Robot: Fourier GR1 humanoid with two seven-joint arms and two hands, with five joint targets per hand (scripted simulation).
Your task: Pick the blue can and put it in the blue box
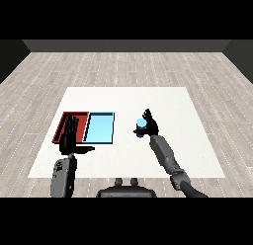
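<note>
The blue can (141,124) is standing upright on the white table (163,101), right of the trays. My right hand (148,124) is open beside it, thumb on its left side and fingers behind it. The light blue tray (100,128) lies to the left of the can with nothing in it. My left hand (69,135) hovers over the red tray (66,121) with straight fingers, holding nothing.
The red tray and the light blue tray lie side by side at the table's left. The table's front edge runs beneath both forearms. Grey wooden floor surrounds the table.
</note>
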